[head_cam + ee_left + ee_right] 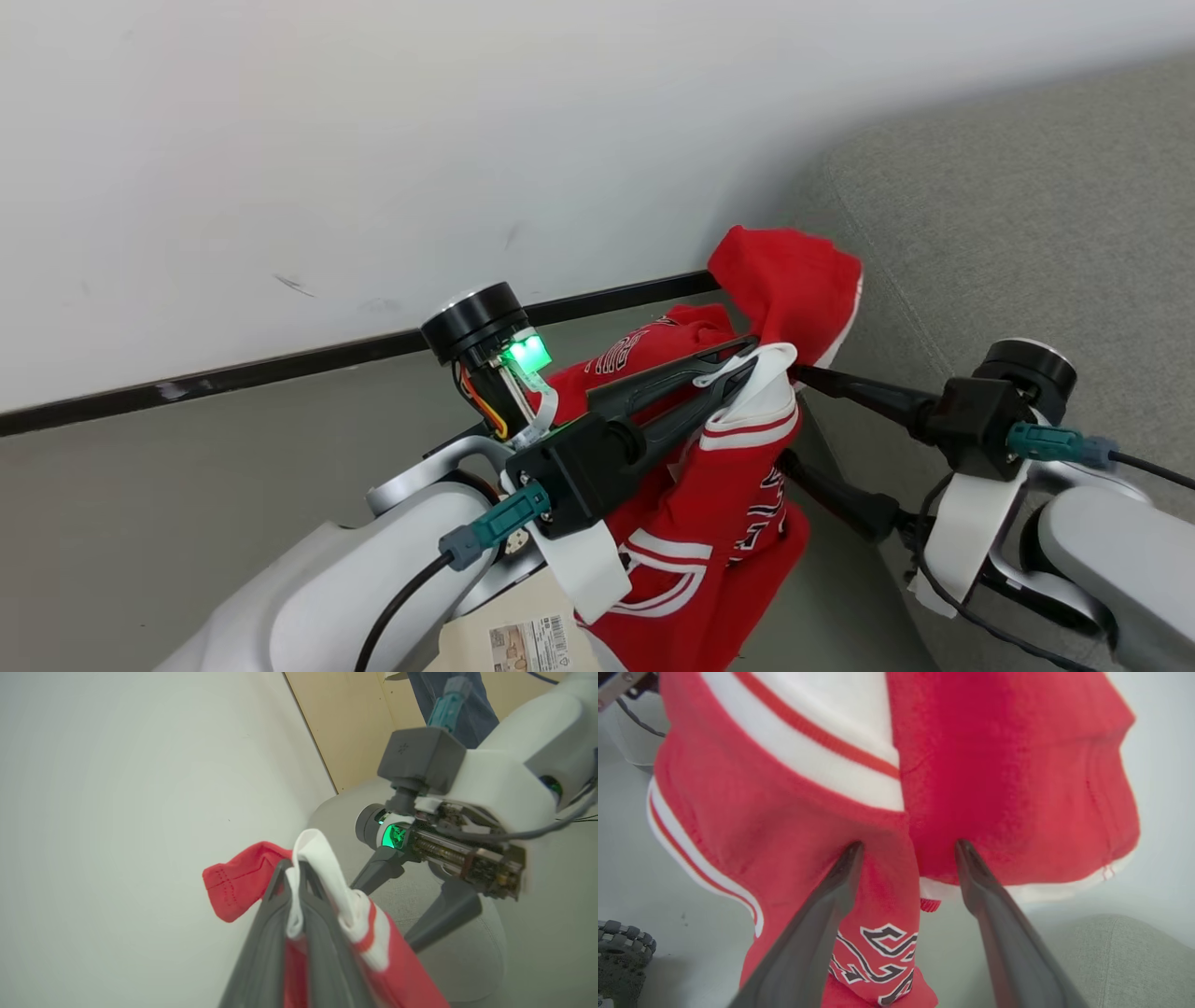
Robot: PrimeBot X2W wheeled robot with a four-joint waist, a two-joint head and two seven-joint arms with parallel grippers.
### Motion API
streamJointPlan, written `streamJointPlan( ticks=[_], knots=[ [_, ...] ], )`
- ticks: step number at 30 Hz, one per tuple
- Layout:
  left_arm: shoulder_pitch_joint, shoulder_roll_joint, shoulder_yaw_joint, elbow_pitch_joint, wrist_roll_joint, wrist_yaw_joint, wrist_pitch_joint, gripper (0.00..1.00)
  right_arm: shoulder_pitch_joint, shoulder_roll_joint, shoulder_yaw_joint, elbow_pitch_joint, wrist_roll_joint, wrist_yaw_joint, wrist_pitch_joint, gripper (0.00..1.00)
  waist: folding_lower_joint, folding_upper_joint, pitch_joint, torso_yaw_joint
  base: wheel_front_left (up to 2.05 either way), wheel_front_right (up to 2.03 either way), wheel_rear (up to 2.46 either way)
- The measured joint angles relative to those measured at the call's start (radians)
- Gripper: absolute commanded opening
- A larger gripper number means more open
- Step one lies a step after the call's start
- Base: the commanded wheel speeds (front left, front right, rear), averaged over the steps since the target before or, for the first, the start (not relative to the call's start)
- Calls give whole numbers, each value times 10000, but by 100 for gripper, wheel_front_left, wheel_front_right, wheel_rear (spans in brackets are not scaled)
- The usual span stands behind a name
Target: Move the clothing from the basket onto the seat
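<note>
Jersey (747,485) is off the floor and clear of the basket (467,649), whose cream bottom and paper label show at the lower edge of the head view, below the hanging cloth. It hangs in the air just beside the sofa's (1008,215) rounded outer edge, near the wall; none of it rests on the cushion yet. Left gripper (733,369) is clamped tight on it: in the left wrist view the left gripper (296,868) pinches a white strap or trim loop between its fingers, with a red flap (233,891) flopping over the tips and the rest trailing below. Right gripper (798,415) stands at full spread and holds nothing. In its own wrist view the right gripper (910,845) has its two tips set against the red body of the jersey (994,765), one on either side of a fold; whether they press in or only brush it, cannot tell. Grey sofa corner (1125,956) sits low in that view. Handling, by judgement: light, limp knit, no stiffness, drapes and swings with any arm motion; not fragile, not slippery, though a thin strap could slide out of a pinch. Best hold is a thick bunch or the striped trim rather than a single layer. A second grip lower on the body would stop the hem dragging over the sofa edge.
</note>
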Motion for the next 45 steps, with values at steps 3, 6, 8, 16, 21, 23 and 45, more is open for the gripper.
streamJointPlan(
  ticks=[3, 6, 8, 16, 21, 23, 45],
  knots=[
    [-121, 19, -119, -23, -63, 0, 13, 0, -549, -96, 443, 0, -207, 0, -71, 100, 0, 0, 19, 38, 0, 0, 0],
    [-234, 13, -196, -38, -148, 2, 44, 0, -1162, -153, 901, -33, -650, 0, -174, 100, 0, 0, 42, 78, 0, 0, 0],
    [-317, 13, -257, -36, -159, 0, 44, 0, -1516, -171, 1112, -31, -924, 2, -247, 100, 0, 0, 56, 107, 0, 0, 0],
    [-511, -4, -399, -38, -422, 2, 44, 0, -2177, 134, 1856, 109, -1003, 0, -516, 100, 0, 0, 125, 191, 0, 0, 0],
    [-574, -27, -518, -36, -491, 2, 44, 0, -2554, 470, 2349, 284, -1070, 2, -591, 100, 0, 0, 179, 207, 0, 0, 0],
    [-589, -50, -587, -31, -495, 2, 44, 0, -2771, 644, 2604, 337, -1149, 2, -619, 100, 0, 0, 205, 216, 0, 0, 0],
    [-770, 251, -215, 545, -836, 15, 35, 0, -3443, 1191, 2905, 267, -1593, 4, -686, 0, 0, 0, 467, 107, 0, 0, 0]
  ],
)
